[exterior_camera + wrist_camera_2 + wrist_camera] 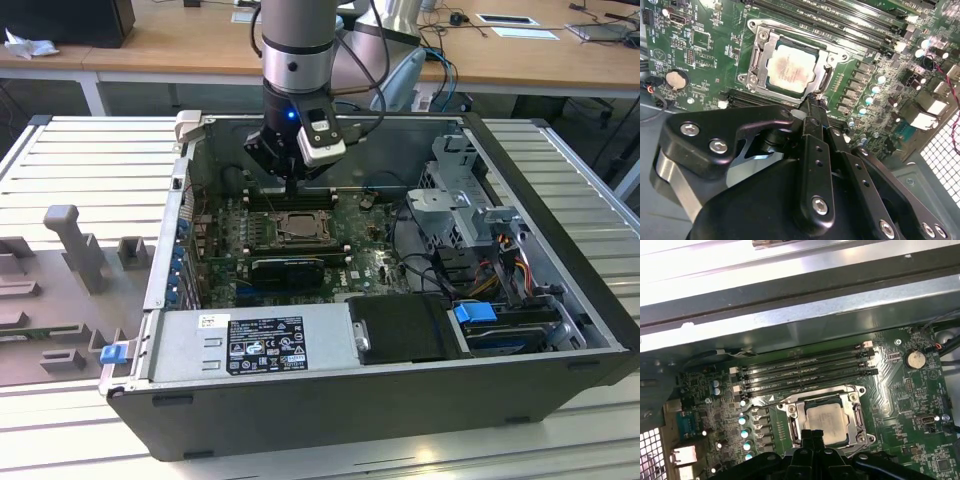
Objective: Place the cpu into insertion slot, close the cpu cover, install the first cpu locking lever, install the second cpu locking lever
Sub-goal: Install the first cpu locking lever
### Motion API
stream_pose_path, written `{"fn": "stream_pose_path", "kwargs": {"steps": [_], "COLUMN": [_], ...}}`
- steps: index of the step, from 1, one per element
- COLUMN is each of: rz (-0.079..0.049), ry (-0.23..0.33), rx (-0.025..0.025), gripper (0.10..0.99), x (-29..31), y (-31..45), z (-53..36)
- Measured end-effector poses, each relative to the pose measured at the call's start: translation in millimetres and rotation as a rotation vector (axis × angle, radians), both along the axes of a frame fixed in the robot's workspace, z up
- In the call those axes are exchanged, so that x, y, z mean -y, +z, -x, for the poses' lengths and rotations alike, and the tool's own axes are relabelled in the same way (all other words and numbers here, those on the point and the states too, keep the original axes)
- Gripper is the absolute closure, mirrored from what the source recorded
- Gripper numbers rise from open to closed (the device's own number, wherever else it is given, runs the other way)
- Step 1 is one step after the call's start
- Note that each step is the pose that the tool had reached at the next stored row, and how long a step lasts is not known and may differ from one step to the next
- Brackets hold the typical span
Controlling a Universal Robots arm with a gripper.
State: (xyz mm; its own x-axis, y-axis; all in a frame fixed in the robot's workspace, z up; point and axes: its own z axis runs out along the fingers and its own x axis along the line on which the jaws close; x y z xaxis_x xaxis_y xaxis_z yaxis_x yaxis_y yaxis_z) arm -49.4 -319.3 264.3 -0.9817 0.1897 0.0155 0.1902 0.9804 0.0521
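Observation:
The cpu (pixel 790 67), a pale silver square, lies flat in the insertion slot (pixel 756 55) on the green board. The cpu cover (pixel 785 39) is folded down around it as a grey metal frame. A thin wire lever (pixel 765 401) sticks out sideways from the slot's corner. My gripper (pixel 812 101) is shut with nothing between its fingers, and its tip hangs just off one edge of the slot. In the first wrist view the gripper (pixel 813 434) meets the slot's rim (pixel 790 427) beside the cpu (pixel 826 420). In the exterior view the gripper (pixel 291 190) hangs above the slot (pixel 297 227).
Long black memory slots (pixel 805 372) run beside the socket. A black heatsink-like block (pixel 288 268) lies on its near side, with the power supply (pixel 250 340) beyond that. A drive cage with cables (pixel 465 210) fills the exterior view's right. Case walls enclose the board.

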Motion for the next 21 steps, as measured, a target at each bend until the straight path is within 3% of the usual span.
{"fn": "stream_pose_path", "kwargs": {"steps": [21], "rz": [0.0], "ry": [0.071], "rx": [0.0], "gripper": [0.98], "x": [0.0], "y": [0.0], "z": [0.1]}}
